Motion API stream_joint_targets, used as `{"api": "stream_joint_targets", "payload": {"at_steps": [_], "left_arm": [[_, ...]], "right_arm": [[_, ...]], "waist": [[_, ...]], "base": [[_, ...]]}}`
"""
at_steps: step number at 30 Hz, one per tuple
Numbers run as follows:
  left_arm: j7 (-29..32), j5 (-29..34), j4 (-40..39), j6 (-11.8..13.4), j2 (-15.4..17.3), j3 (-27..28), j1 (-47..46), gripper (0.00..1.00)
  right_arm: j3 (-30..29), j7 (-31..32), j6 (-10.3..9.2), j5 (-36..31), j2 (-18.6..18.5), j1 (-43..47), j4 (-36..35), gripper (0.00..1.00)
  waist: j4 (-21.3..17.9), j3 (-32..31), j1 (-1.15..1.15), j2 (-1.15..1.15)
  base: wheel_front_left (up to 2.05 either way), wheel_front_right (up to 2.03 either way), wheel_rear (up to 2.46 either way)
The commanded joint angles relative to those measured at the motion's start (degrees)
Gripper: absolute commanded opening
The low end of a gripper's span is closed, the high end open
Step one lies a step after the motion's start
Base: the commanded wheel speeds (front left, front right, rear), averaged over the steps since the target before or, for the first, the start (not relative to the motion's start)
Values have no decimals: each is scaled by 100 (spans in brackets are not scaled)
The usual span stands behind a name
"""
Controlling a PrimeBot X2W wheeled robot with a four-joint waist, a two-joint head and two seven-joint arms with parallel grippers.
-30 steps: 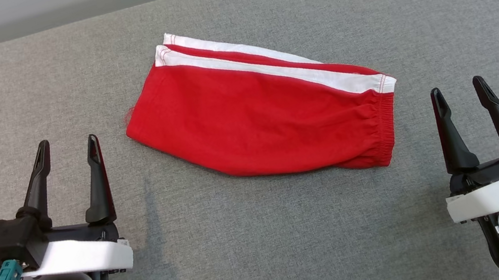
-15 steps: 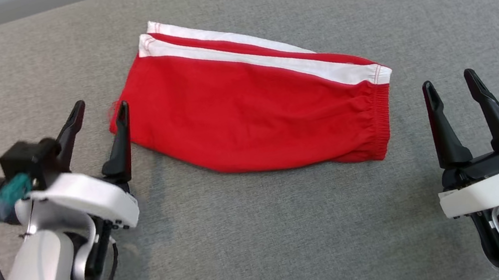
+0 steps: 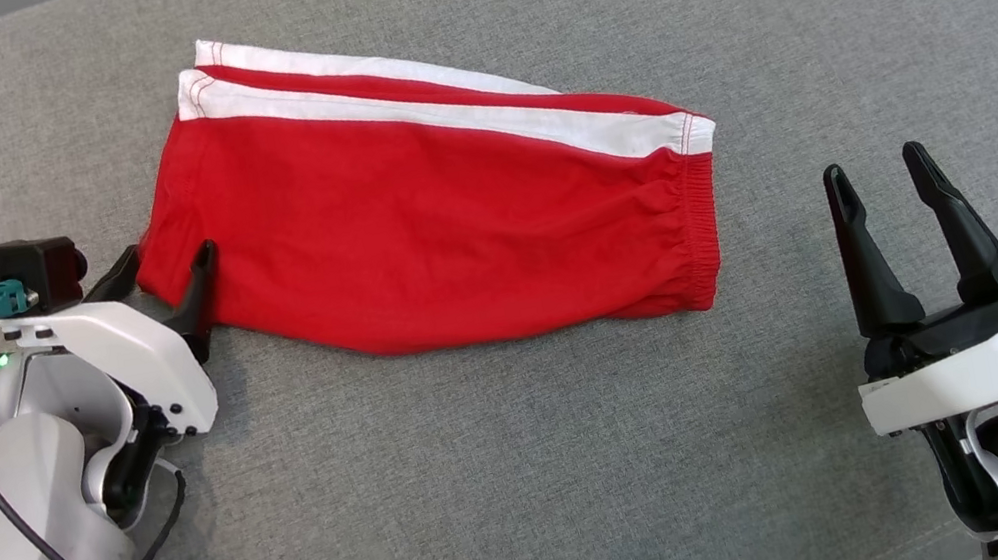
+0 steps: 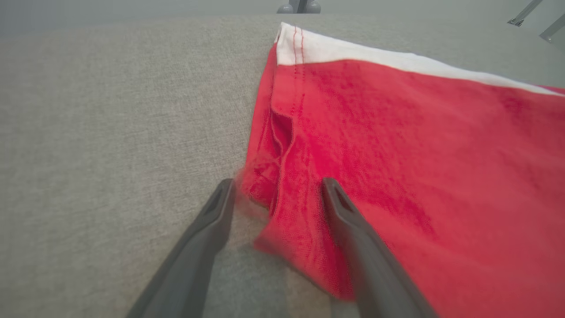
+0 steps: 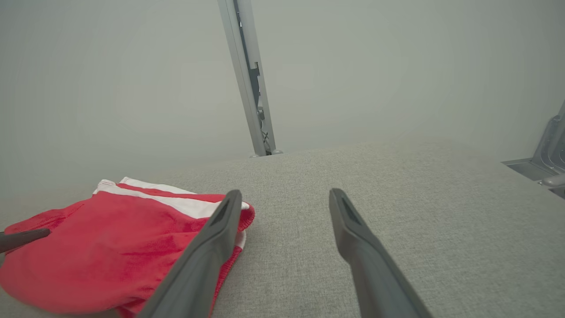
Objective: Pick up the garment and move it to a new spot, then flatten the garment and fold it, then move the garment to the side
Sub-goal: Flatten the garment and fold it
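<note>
The left gripper (image 3: 168, 254), spread, straddles a corner of the red garment (image 3: 440, 229) (right gripper (image 3: 875, 161) spread, apart)

Wide bare grey surface (image 3: 532, 477) along the near side, between the two arms, with plenty of room to pass there. The red garment (image 3: 450, 227) lies across the middle, low and flat, the one thing in the way. At its left corner the left claw (image 3: 167, 252) stands spread, one finger over the cloth and the other over bare surface just beside it — that corner is taken up. The right claw (image 3: 873, 159) is spread too, well apart from the waistband end, a bare strip between them. Beyond the garment, more bare surface runs to the far edge — past it a metal post (image 5: 247, 88) rises upright.
</note>
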Motion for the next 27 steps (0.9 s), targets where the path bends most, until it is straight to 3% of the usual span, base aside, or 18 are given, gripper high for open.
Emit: {"api": "stream_joint_targets", "payload": {"at_steps": [1,2,3,4,11,16,20,27], "left_arm": [[79,-75,183,-45,3,-59,-121,100],[62,-89,257,-58,-5,-85,-141,82],[30,-110,319,-67,-13,-116,-162,23],[22,-153,374,-80,-24,-141,-182,0],[-219,-335,638,-108,-62,-230,-168,0],[-725,-544,575,-104,-162,-131,211,0],[-1226,-637,162,138,-386,-68,932,0],[-1410,-788,-900,695,-588,41,1907,0]], "right_arm": [[-3,-43,1,41,-19,-56,21,100],[-2,-45,1,42,-20,-55,29,100],[5,-48,1,63,-20,-56,40,100],[9,-49,1,90,-19,-62,46,100],[-8,-51,1,127,-20,-51,14,100],[-73,-53,1,181,-21,49,-7,100],[-245,-48,1,132,-21,168,-29,100],[-333,-2,1,12,-22,245,-23,100]], "waist": [[-12,11,0,0],[-13,12,0,0],[-9,13,0,0],[-1,13,0,0],[78,0,0,0],[199,-66,0,0],[403,-181,0,0],[697,-350,0,0]], "base": [[0,0,0],[0,0,0],[0,0,0],[0,0,0],[0,0,0],[0,0,0],[0,0,0],[0,0,0]]}}
